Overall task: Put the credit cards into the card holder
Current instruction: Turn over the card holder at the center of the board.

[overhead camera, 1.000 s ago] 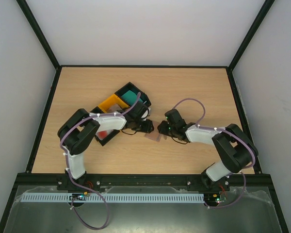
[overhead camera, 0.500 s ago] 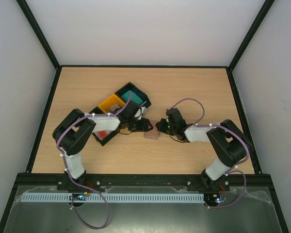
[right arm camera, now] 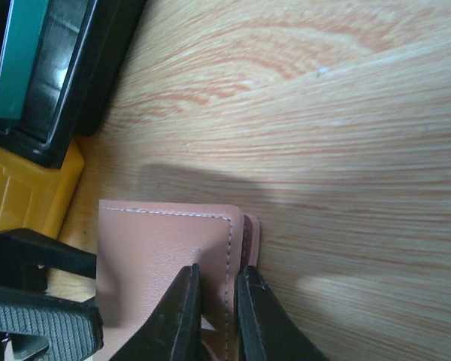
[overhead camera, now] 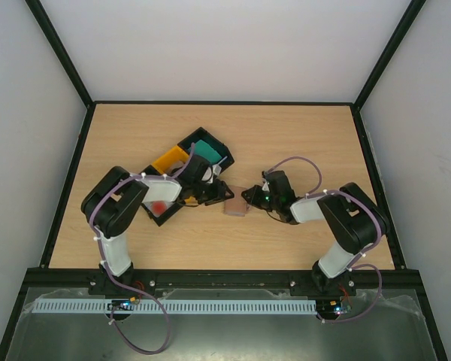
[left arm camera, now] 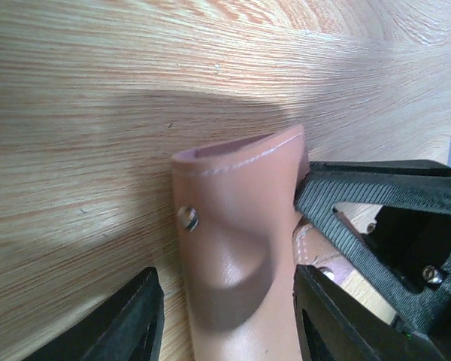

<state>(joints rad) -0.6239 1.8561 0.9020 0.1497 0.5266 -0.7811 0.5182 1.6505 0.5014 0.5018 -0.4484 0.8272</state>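
The pinkish-brown card holder (overhead camera: 235,204) lies on the table between my two grippers. In the right wrist view my right gripper (right arm camera: 215,304) is shut on the stitched edge of the card holder (right arm camera: 161,263). In the left wrist view my left gripper (left arm camera: 227,316) is open and straddles the holder's curved flap (left arm camera: 237,226), which has a snap stud; there is a gap on each side. A teal card (overhead camera: 205,149) lies in a black tray, and it also shows in the right wrist view (right arm camera: 19,60). A red card (overhead camera: 159,205) lies in another black tray, partly hidden by my left arm.
A yellow tray (overhead camera: 169,160) sits between the two black trays (overhead camera: 218,147), close behind my left gripper (overhead camera: 219,191). It shows at the left edge of the right wrist view (right arm camera: 22,188). My right gripper (overhead camera: 249,197) nearly meets the left one.
The card holder has shifted a little up and left. My left gripper has drawn back slightly toward the trays. My right gripper still grips the holder.
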